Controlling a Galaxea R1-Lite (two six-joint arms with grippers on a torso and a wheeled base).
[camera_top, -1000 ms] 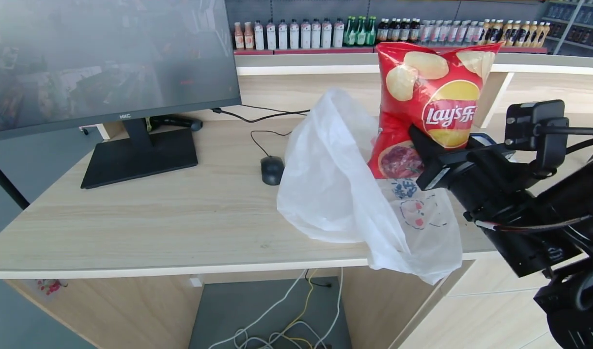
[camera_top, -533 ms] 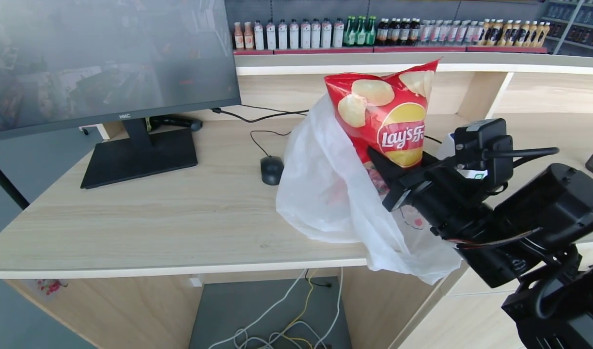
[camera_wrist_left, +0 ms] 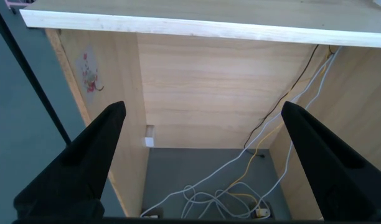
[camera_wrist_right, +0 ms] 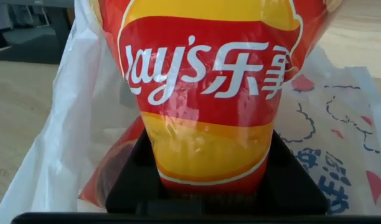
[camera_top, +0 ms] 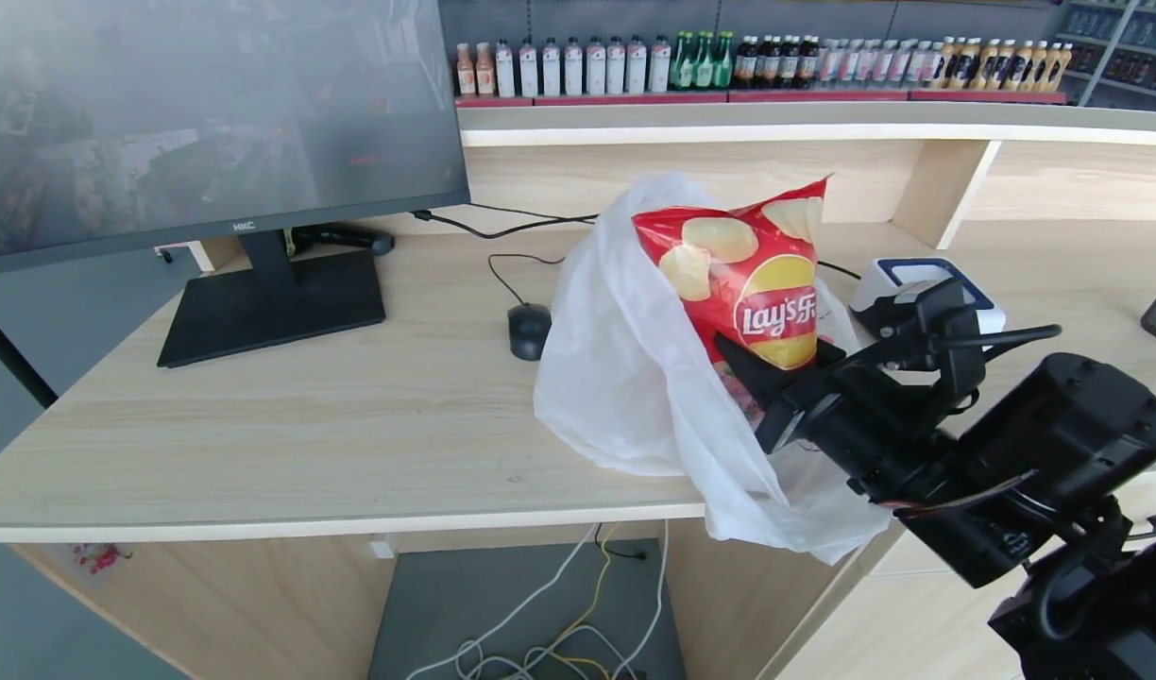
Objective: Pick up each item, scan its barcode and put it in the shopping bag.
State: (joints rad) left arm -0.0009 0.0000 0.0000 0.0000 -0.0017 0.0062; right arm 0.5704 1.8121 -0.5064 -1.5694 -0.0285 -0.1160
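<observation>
Since 1 second ago our right gripper (camera_top: pixel 776 373), clamped on the chips (camera_top: pixel 753 283), has carried them down into the bag (camera_top: pixel 625 378) slumped over the counter's (camera_top: pixel 304 425) near edge, and we should push deeper before letting go, as only their lower end is inside, while our left gripper (camera_wrist_left: pixel 203 106) is held spread in front of the counter.

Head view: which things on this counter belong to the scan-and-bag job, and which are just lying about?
Part of the job: chip bag, held in the right gripper; shopping bag; barcode scanner.
Just lying about: monitor; mouse; shelf bottles.
</observation>
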